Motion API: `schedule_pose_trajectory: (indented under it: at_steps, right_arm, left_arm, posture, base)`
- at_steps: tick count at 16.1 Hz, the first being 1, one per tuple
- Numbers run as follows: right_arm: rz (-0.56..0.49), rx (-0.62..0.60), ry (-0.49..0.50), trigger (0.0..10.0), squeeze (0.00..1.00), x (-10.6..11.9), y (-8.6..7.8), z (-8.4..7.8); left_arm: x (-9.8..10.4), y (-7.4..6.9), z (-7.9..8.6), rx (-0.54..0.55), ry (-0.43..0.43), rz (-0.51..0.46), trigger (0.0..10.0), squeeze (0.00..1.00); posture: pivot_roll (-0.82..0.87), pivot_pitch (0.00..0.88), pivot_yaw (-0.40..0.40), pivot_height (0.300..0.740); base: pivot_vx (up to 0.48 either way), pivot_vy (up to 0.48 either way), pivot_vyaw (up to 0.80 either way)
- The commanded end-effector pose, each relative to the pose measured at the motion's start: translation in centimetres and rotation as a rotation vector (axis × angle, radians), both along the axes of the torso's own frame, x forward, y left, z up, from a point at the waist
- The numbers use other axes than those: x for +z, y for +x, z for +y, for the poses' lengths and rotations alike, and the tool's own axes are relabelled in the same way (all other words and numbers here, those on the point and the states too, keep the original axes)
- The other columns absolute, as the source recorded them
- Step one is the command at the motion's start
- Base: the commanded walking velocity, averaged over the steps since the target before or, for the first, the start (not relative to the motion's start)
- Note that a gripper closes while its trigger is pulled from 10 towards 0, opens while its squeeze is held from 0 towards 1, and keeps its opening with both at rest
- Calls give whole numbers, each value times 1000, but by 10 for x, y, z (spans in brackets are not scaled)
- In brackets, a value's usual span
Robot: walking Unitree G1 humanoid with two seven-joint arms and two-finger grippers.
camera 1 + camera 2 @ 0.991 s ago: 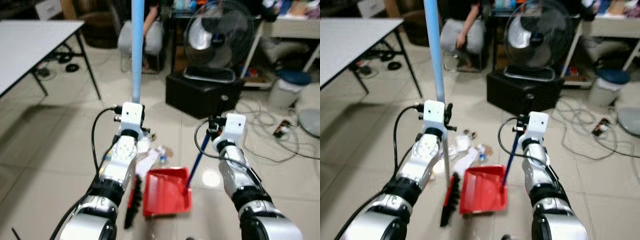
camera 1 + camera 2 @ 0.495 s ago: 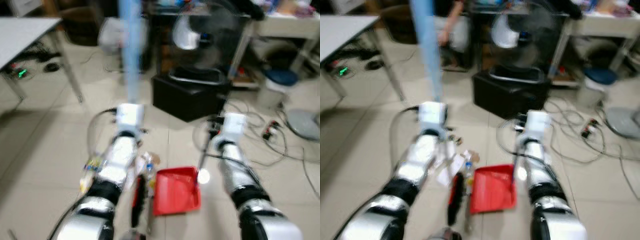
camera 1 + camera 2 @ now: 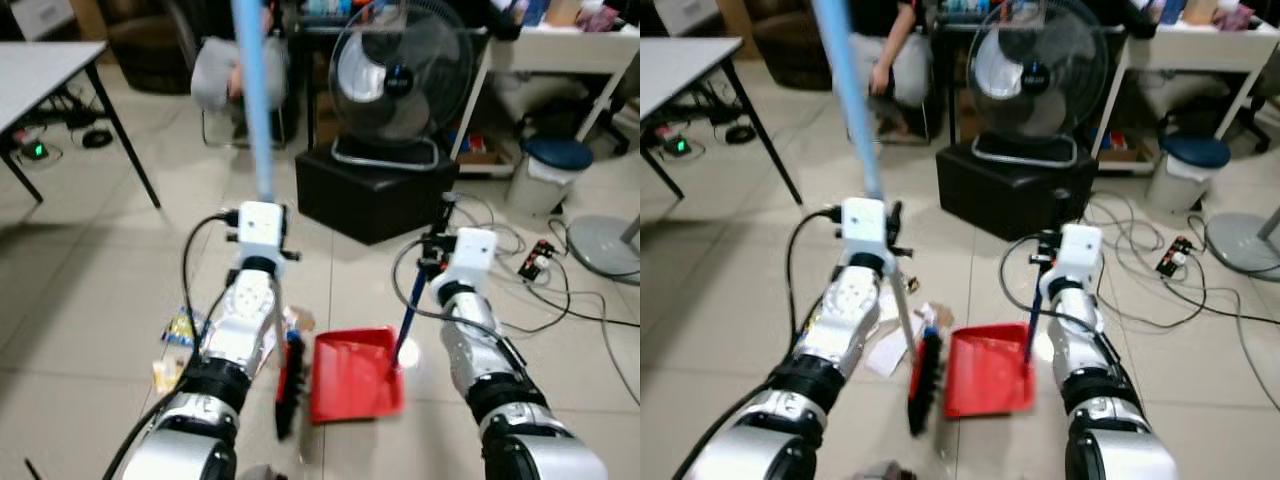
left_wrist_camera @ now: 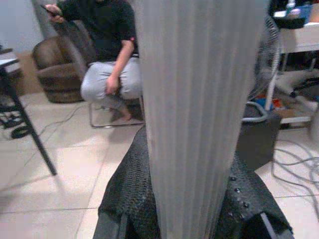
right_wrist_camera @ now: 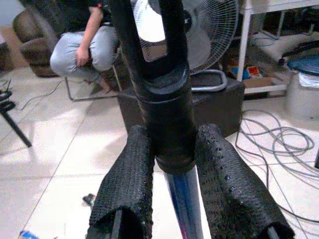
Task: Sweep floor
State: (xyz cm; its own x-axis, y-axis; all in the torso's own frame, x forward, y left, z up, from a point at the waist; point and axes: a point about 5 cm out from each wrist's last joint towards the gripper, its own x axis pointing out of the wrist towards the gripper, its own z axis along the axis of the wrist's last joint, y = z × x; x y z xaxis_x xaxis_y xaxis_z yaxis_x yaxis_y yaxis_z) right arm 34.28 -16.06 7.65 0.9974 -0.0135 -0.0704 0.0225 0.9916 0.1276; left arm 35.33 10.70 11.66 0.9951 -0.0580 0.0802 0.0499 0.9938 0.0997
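White table (image 3: 40, 65) occupied the upper left of the frame, above scraps (image 3: 180, 330) on the tiled floor (image 3: 80, 260) at lower left. Left gripper (image 4: 185, 209) was clamped on the pale blue broom handle (image 3: 255, 110), which rose to the top edge; the broom head (image 3: 290, 385) stood low at centre, just left of the red dustpan (image 3: 355, 375). Right gripper (image 5: 174, 199) was clamped on the dustpan handle (image 3: 408, 310), right of centre. A fan (image 3: 400, 75) stood on a black box (image 3: 370, 190) above; a seated person (image 3: 885, 50) was at upper centre-left.
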Motion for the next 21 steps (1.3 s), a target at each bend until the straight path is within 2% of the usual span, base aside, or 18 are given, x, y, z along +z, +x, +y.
schedule_pose_trajectory:
  at_steps: [1,20,21]
  right_arm:
    - [-58,1,23,10000,0,11,4,1]
    - [-57,1,24,10000,0,11,4,1]
    - [-56,9,17,10000,0,11,4,2]
  left_arm:
    - [12,2,-2,-6,20,-57,10000,0]
    - [13,3,-1,-5,17,-61,10000,0]
    - [14,3,-1,-3,18,-64,10000,0]
  posture:
    - [-1,32,23,740]
    - [1,31,22,740]
    - [-1,29,24,740]
  base:
    - [0,0,0]
    - [0,0,0]
    - [480,0,0]
